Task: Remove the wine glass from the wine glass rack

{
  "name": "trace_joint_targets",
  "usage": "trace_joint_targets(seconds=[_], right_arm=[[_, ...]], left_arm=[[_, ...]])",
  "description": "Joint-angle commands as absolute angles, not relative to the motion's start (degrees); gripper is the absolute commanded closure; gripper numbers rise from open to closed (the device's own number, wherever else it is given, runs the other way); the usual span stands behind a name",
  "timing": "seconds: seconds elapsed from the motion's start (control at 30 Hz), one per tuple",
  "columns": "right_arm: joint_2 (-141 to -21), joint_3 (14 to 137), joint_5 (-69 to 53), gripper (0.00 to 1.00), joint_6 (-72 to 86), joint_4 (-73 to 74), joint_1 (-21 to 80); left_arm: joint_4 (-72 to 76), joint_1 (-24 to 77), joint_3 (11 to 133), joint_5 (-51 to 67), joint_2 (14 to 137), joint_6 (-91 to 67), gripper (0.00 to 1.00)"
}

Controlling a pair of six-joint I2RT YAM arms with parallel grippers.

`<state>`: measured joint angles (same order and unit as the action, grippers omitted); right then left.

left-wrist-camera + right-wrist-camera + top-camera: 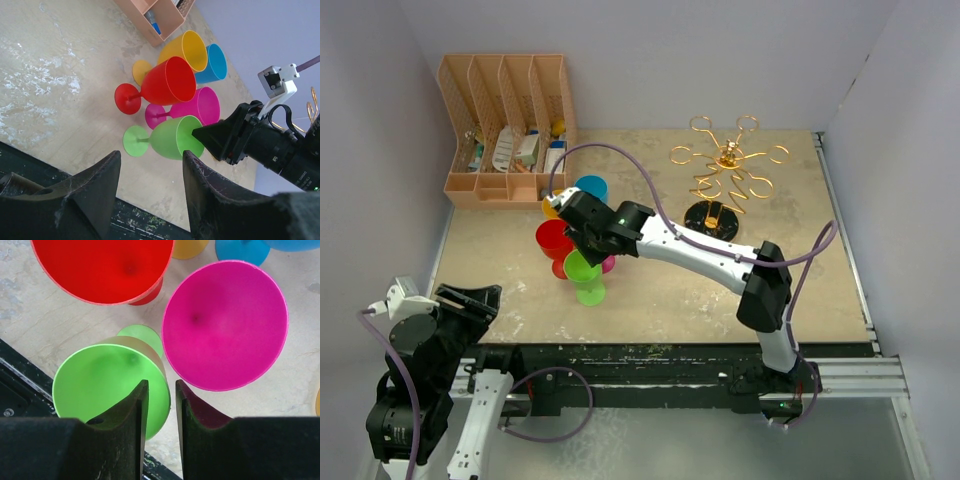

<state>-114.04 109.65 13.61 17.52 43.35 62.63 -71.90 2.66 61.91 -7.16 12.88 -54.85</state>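
**Rack bare, green glass down among the others**

From where I stand, the wine glass rack (725, 158) at the back right of the table (720, 290) carries nothing at all. Its gold loops are all bare. The glasses are in a huddle well apart from it, towards the left: red (553, 238), yellow (549, 208), blue (590, 187), pink (225, 325) and, nearest the arms, the green glass (585, 270). All five look to be standing upright, feet on the table.

The right gripper (161, 385) is at the green glass. One finger is inside the bowl and the other just outside it, next to the pink glass, with the rim running between them. The jaws are only a little apart, and I cannot tell whether they are pinching the wall or have let it go.

The left gripper (151, 157) hangs by the near left corner with its jaws about half open, holding nothing.

To my eye the job is all but done — the glass is off the rack and apparently set down. What remains is letting go, if that has not happened, and drawing the fingers up without nudging the pink or red neighbours, which crowd close.
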Motion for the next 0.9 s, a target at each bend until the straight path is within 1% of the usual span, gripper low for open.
trace_joint_targets(seconds=[0.0,0.07,0.2,0.27,0.33,0.4,0.47,0.5,0.53,0.63,0.87], right_arm=[[-108.74,111.63,12.49,0.67,17.64,42.14,62.67],[-106.19,111.78,12.48,0.64,17.82,42.44,62.71],[-99.38,111.41,11.57,0.63,18.13,41.76,62.67],[-94.9,109.5,7.9,0.62,18.0,39.1,62.71],[-89.94,106.35,4.52,0.59,16.76,35.24,62.73],[-84.92,102.27,3.05,0.51,16.3,31.2,62.73],[-80.8,97.72,3.85,0.37,17.16,27.62,62.74],[-79.37,96.51,5.23,0.28,18.57,26.81,62.71],[-77.98,95.48,7.43,0.24,19.86,26.51,62.74],[-75.9,92.52,14.63,0.18,21.37,25.72,62.75],[-69.61,85.05,15.43,0.13,23.51,19.36,62.77]], left_arm=[[-69.9,2.64,61.53,-6.63,12.82,-53.91,0.44],[-69.7,2.64,61.27,-6.52,12.78,-53.89,0.44],[-69.54,2.64,60.27,-6.25,12.76,-53.9,0.44],[-69.4,2.61,60.11,-6.09,12.68,-53.95,0.44],[-69.02,2.64,60.11,-6.06,12.52,-53.91,0.44],[-68.68,2.64,60.24,-6.21,12.59,-53.64,0.44],[-68.37,2.64,60.5,-6.39,12.99,-53.17,0.44],[-68.09,2.64,60.62,-6.41,13.16,-52.97,0.44],[-67.86,2.64,60.7,-6.42,13.39,-52.76,0.44],[-67.42,2.62,61.06,-6.42,14.0,-52.28,0.44],[-66.15,2.61,61.45,-6.54,14.77,-51.06,0.44]])
